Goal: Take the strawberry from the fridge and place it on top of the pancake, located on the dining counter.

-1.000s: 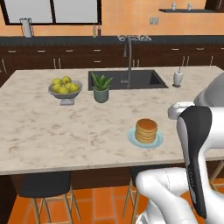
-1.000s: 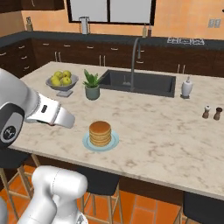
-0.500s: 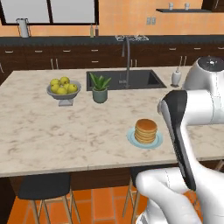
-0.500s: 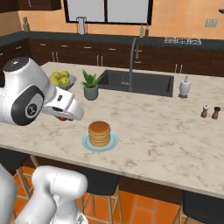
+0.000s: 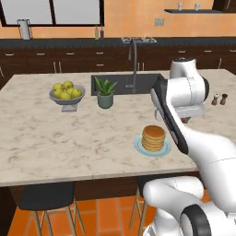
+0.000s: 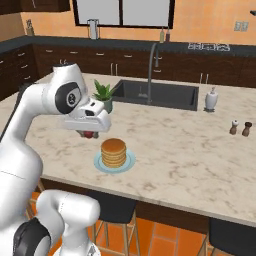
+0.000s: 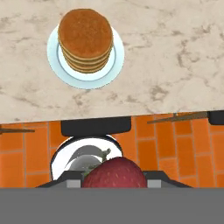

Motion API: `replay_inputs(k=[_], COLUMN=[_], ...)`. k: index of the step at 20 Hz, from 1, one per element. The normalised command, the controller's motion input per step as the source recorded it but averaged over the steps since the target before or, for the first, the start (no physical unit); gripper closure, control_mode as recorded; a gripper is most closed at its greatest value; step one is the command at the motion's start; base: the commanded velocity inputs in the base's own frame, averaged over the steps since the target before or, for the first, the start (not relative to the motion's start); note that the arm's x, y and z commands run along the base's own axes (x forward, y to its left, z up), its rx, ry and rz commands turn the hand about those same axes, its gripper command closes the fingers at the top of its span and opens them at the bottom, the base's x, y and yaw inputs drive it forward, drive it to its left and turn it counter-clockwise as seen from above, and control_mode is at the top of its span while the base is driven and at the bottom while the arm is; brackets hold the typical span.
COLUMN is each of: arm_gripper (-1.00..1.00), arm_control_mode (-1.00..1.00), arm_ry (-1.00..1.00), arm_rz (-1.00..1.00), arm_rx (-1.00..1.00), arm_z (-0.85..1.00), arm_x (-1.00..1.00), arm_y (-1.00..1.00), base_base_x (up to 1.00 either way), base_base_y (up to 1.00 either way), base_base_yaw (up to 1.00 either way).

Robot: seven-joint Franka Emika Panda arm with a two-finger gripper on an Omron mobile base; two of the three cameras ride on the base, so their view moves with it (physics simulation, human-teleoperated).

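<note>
Lemon bowl (image 5: 67, 95) nr plant (image 5: 105, 91); shakers (image 6: 239, 128) far rt.

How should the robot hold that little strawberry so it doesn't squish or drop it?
Hold the strawberry by its rounded red sides, near the widest part, with a finger on each side and the green leafy cap left free. That is how the gripper has it, shut on the berry beside the pancake. Its sides narrow, so a grip nearer the tip might slip.

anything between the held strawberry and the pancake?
Nothing: hand view shows bare marbled counter and orange floor between the strawberry and the pancake.
</note>
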Motion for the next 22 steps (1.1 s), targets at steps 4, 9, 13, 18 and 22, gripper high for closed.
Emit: replay_inputs(k=[4,9,13,18,22], arm_gripper=[1.0,1.0,1.0,1.0,1.0], arm_control_mode=[-1.0,-1.0,-1.0,-1.0,-1.0], arm_ry=[0.14,0.07,-0.09,-0.05,-0.05], arm_rz=[0.02,0.02,0.01,0.02,0.01], arm_rx=[0.0,0.0,0.0,0.0,0.0], arm_z=[-0.43,-0.41,-0.3,-0.32,-0.34], arm_x=[0.3,0.32,0.44,0.59,0.56], arm_y=[-0.17,-0.03,0.0,0.0,0.0], base_base_x=[0.0,0.0,0.0,0.0,0.0], base_base_y=[0.0,0.0,0.0,0.0,0.0], base_base_yaw=[0.0,0.0,0.0,0.0,0.0])
